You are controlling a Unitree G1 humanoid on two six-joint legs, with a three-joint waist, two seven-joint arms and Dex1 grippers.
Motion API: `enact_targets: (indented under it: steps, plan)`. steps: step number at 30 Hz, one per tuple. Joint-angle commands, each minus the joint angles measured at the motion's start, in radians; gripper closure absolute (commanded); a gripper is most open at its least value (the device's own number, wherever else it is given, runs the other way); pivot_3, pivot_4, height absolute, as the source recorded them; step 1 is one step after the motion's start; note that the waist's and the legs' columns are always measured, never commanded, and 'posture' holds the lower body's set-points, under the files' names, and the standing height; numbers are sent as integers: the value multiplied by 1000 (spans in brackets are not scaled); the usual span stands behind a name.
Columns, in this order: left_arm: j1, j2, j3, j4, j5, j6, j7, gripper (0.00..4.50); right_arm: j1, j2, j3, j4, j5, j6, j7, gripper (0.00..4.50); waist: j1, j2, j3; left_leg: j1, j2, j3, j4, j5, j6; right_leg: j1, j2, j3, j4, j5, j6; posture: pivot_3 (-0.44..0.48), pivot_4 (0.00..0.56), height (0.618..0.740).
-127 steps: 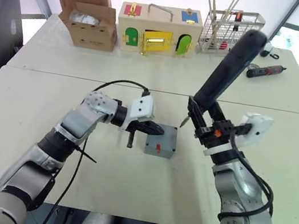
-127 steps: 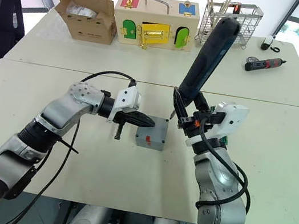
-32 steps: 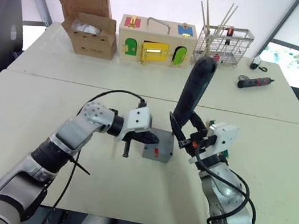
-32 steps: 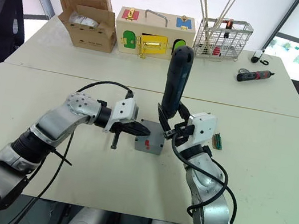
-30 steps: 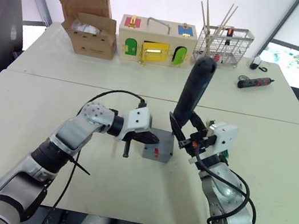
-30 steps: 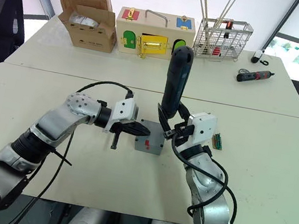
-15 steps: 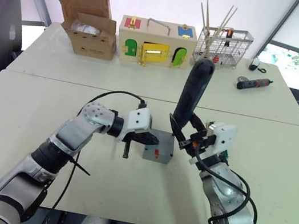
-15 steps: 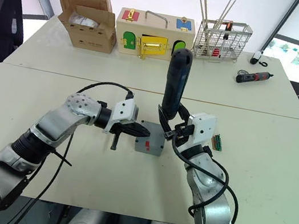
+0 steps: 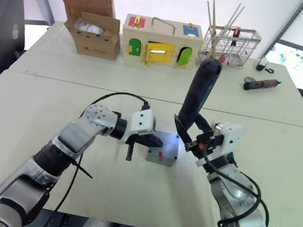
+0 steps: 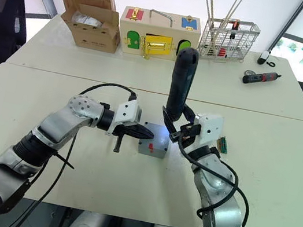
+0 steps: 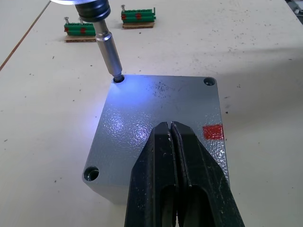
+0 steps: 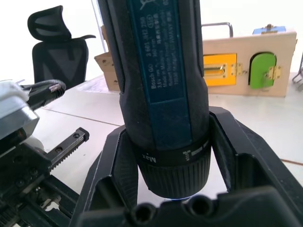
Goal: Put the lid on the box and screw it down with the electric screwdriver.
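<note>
While the closed left gripper (image 11: pixel 171 137) presses the flat grey plastic lid (image 11: pixel 161 118) onto the grey box (image 9: pixel 161 156), the right gripper (image 10: pixel 180 125) clamps the thick black electric screwdriver (image 10: pixel 181 80), bit seated in a corner hole beyond the left fingertips; screw-driving step, other corners probably next.

Grey lid (image 11: pixel 156 118) w/ speckled semi-gloss finish; electric screwdriver (image 12: pixel 156 80) matt black body, smooth metal bit.
</note>
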Motion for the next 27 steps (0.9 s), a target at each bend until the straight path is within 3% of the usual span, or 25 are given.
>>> enact_targets:
  steps: [1,7,11,15,18,22,25,27]
  plan:
    - [30,24,-2,6,9,-2,-11,4500,-26,-47,-60,-91,68,141,-7,2666,5,3,2,-5,0,0,1,0,0,-3,0,0,1,0,0,0,150,694]
    - [39,-17,86,-18,-83,27,20,4500,-254,-175,-278,-206,392,425,1,2666,6,11,12,-21,-1,0,5,1,0,-18,0,-1,2,3,2,0,150,694]
    - [17,-26,98,-8,-89,4,17,4500,-455,-262,-432,-121,648,573,-46,2666,5,12,22,-26,-1,0,6,2,-1,-24,0,-1,2,6,3,0,150,694]
    - [-16,-65,134,10,-125,14,45,4500,-565,-309,-510,-8,695,626,-147,2666,6,11,25,-26,-1,0,5,2,-1,-24,0,-2,2,6,3,0,150,694]
    - [-67,-130,189,30,-173,38,96,4500,-612,-370,-592,114,770,738,-230,2666,7,9,26,-27,-2,0,5,2,-1,-24,-1,-2,1,6,3,0,150,694]
    - [-101,-182,196,-23,-256,118,80,4500,-628,-542,-702,277,872,857,-200,2666,7,10,30,-29,-4,1,6,4,-5,-24,-3,-2,0,6,3,0,150,694]
    - [-96,-185,127,-106,-273,148,43,4500,-501,-800,-662,377,796,971,-71,2666,8,14,32,-30,-4,3,4,4,-4,-25,-3,-2,0,6,4,0,150,694]
    - [-92,-185,96,-140,-271,158,40,4500,-446,-889,-655,460,793,1065,-27,2666,5,13,32,-30,-3,2,3,3,-3,-25,-2,-3,0,6,4,0,150,694]
